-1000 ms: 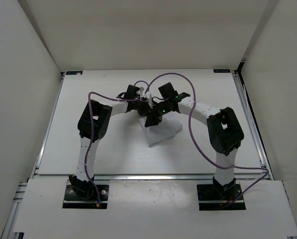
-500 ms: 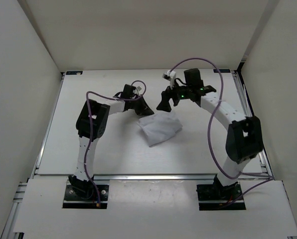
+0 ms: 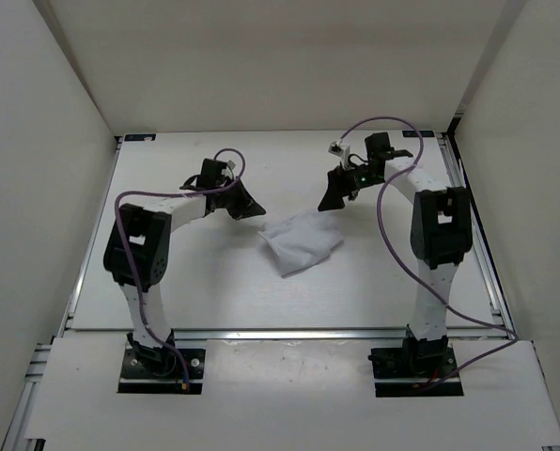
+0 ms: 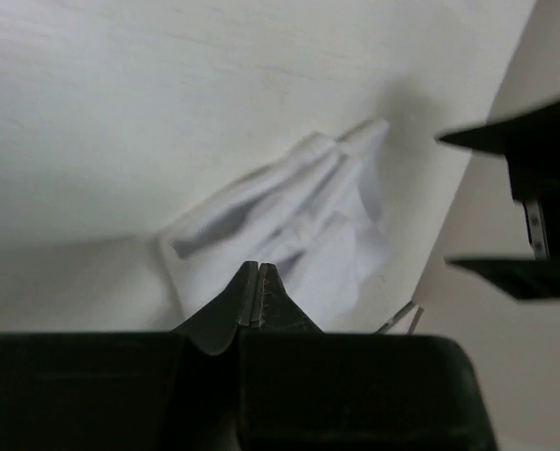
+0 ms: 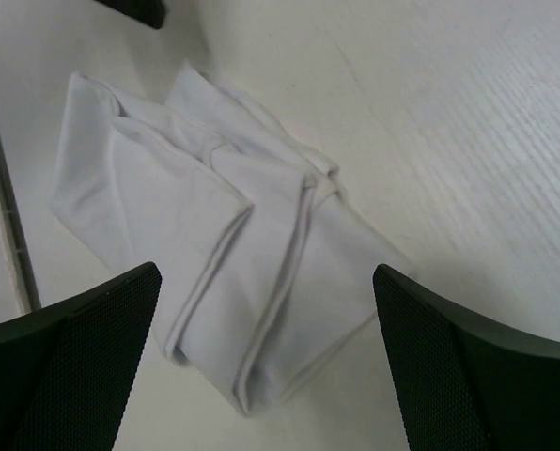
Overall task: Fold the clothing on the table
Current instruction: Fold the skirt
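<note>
Thin white fabric clothing, laid folded mid-frame on the matte white table
It is judged soft and light, best pinched at an edge. The left gripper is clenched empty, the right gripper spread wide.

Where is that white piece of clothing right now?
In the top view, the clothing lies near the middle of the table, between the left claw and right claw, touched by neither.

One thin white folded fabric piece, one matte white rectangular table, two black grippers: left gripper, right gripper; seemingly two purple cables.
</note>
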